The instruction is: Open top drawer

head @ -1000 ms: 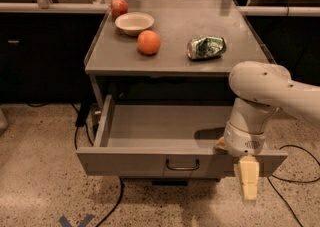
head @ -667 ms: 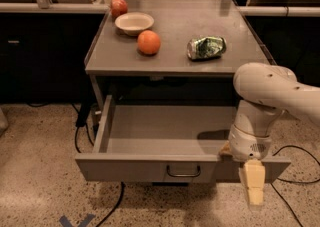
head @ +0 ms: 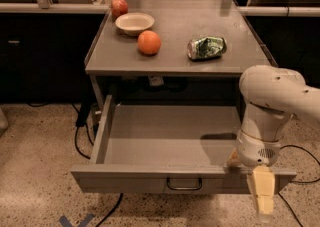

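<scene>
The top drawer [head: 130, 182] of the grey metal table stands pulled far out. Its grey front faces me, with a small dark wire loop handle [head: 184, 185] at centre. Its shallow grey tray [head: 165, 131] has nothing in it. My gripper [head: 261, 192], cream-coloured below a white wrist, hangs at the right end of the drawer front, right of the handle. The white arm [head: 275, 96] comes in from the right and casts a shadow into the tray's right side.
On the tabletop [head: 180, 21] stand a cream bowl [head: 134, 22], a red apple [head: 119, 6], an orange [head: 149, 42] and a crushed green can [head: 206, 47]. Black cables [head: 82, 136] trail on the speckled floor at the left. Dark counters flank the table.
The drawer has slid further out toward me. My gripper and wrist have moved with its right front corner, down and a little to the right.
</scene>
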You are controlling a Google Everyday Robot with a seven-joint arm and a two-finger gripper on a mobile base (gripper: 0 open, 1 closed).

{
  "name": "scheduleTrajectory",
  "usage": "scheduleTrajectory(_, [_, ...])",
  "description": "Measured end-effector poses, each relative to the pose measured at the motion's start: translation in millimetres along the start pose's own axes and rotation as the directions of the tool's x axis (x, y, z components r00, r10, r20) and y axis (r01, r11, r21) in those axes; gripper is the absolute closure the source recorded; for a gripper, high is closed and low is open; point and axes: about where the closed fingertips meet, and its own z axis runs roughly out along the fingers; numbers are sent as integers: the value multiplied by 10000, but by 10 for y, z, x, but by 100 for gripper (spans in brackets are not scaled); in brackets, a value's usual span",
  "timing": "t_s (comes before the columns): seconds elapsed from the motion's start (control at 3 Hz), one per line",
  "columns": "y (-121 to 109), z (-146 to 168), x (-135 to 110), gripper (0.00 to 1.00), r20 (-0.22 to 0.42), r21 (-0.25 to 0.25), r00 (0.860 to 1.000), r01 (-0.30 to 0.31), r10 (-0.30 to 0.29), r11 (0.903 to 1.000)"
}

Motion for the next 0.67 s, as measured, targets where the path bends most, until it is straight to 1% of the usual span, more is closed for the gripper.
scheduleTrajectory(0.33, [357,39,93,0,-214,-655,9989,-442,429,9969])
scheduleTrajectory(0.67, [357,39,93,0,-214,-654,9989,-442,429,9969])
